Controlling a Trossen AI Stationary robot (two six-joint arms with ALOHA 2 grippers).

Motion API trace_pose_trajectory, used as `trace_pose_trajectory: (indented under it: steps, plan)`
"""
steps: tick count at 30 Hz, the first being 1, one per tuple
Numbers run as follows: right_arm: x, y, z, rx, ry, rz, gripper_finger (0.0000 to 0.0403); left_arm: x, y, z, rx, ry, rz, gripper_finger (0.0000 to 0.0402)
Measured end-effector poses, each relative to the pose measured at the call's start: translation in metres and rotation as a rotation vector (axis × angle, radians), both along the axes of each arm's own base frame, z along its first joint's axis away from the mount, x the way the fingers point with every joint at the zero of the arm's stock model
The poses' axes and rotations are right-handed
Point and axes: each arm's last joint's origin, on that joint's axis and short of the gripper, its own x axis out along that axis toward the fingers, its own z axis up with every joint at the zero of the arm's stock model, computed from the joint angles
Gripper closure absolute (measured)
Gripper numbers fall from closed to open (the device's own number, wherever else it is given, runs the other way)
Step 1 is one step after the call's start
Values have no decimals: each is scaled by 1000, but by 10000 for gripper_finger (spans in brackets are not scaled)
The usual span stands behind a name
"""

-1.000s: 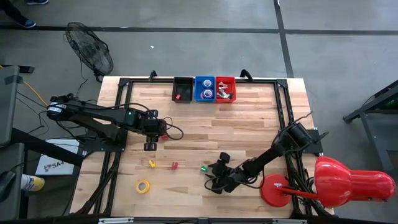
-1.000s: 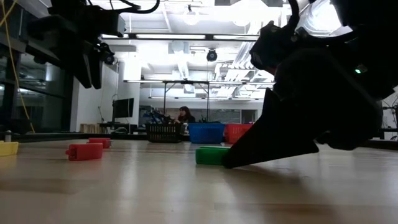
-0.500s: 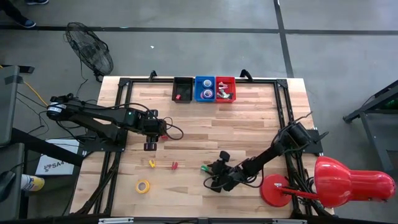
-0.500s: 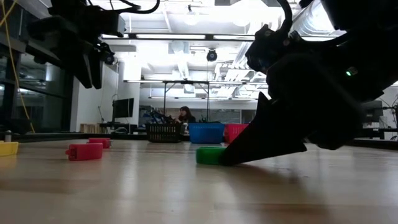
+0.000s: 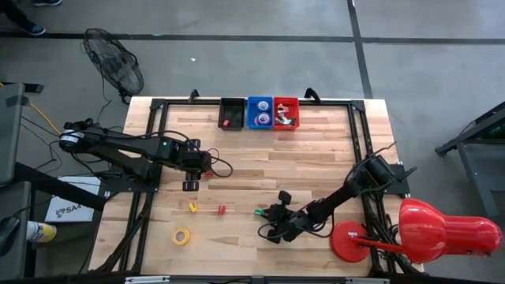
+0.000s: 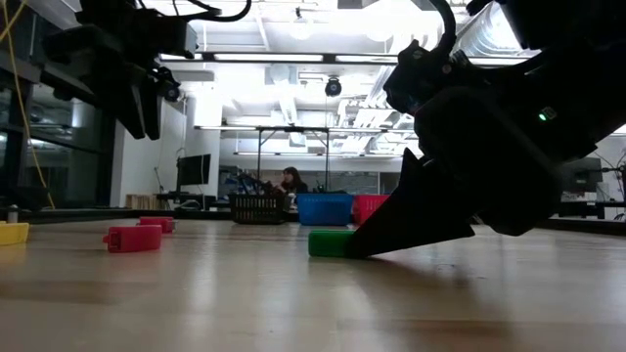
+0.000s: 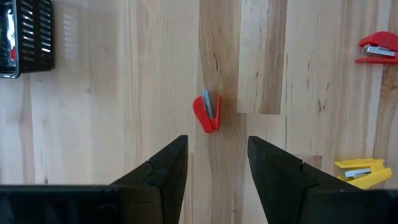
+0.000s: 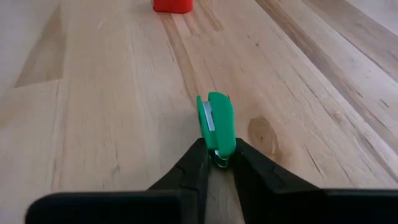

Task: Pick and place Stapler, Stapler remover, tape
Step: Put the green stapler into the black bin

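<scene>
1. Broadly, the wooden table (image 5: 260,150) carries everything, with both dark arms reaching in from its two sides.
2. At the right front corner stands a red lamp (image 5: 438,230), its round base on the table beside the right arm.
3. Three small bins sit in a row at the far edge: a black bin (image 5: 232,113), a blue bin (image 5: 259,113) and a red bin (image 5: 286,113), each touching the next.
4. The left gripper (image 5: 190,186) hangs above the table's left half, well off the wood in the low view; its fingers (image 7: 163,174) stand apart with nothing between them.
5. The right gripper (image 8: 215,160) lies low at the table's front centre, and its fingers (image 8: 193,168) are pressed in on the near end of the green stapler (image 8: 217,122), which rests on the wood.
6. A yellow tape roll (image 5: 181,235) lies flat near the front left, well apart from both grippers.
7. A yellow stapler (image 5: 192,207) lies between the tape roll and the left gripper.
8. A small red stapler sits on the wood just ahead of the left gripper's open fingers.
9. Another small red piece (image 5: 222,210) lies just beside the yellow stapler.
</scene>
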Motion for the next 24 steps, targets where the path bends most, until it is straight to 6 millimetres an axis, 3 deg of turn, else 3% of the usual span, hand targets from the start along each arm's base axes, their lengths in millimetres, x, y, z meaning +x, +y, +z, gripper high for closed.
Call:
trace_pose_trajectory:
  steps: [17, 24]
  plan:
    - [0, 1, 1, 31, -13, -4, 365, 0, 0, 0, -1, 0, 0, 239]
    - [2, -3, 18, 9, -23, 28, 365, 2, 0, 1, -3, -18, -1, 239]
